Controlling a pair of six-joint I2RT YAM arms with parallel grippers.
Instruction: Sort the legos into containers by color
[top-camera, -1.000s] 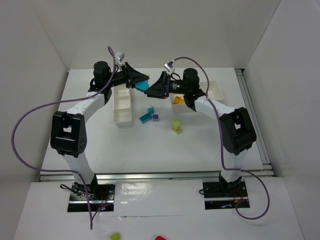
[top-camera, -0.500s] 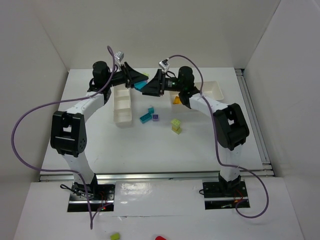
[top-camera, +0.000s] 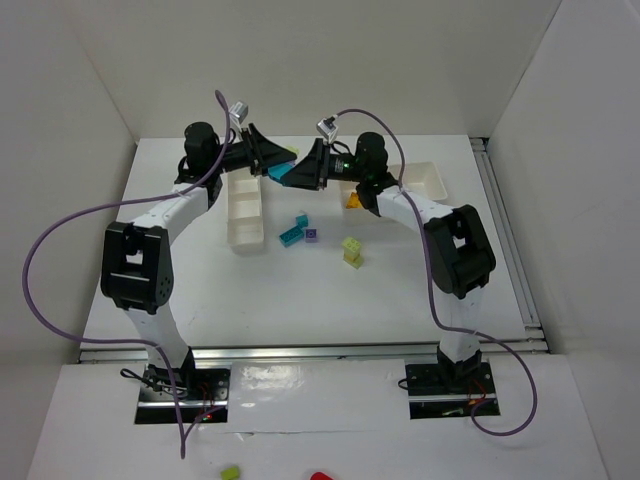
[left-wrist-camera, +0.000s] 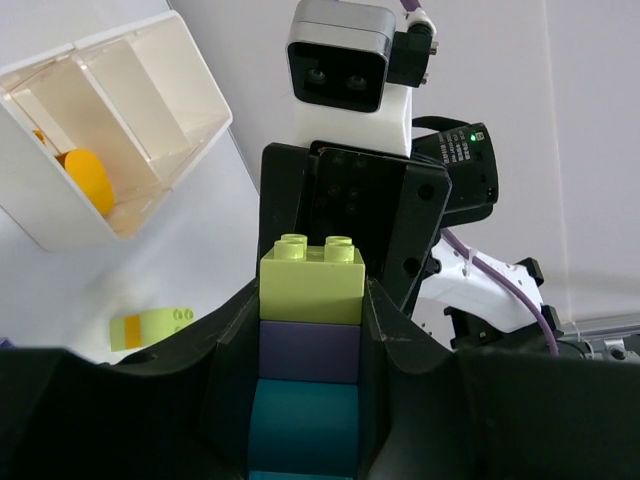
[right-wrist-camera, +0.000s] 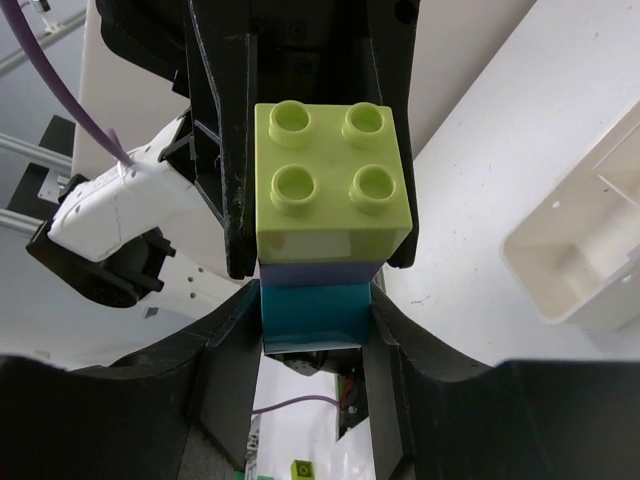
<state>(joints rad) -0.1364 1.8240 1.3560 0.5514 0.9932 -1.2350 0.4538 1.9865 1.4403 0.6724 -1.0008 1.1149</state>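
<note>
My left claw (left-wrist-camera: 310, 330) clamps a stack of lime green, purple and teal plastic bricks (right-wrist-camera: 330, 190); my right claw (right-wrist-camera: 312, 318) flanks it narrowly, whether gripping I cannot tell.

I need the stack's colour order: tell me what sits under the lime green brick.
Directly under the lime green brick is a purple brick, then a teal brick. Anything below the teal is hidden inside the left gripper.

Overhead sees all; opposed wrist cameras share stack (left-wrist-camera: 310, 350).
</note>
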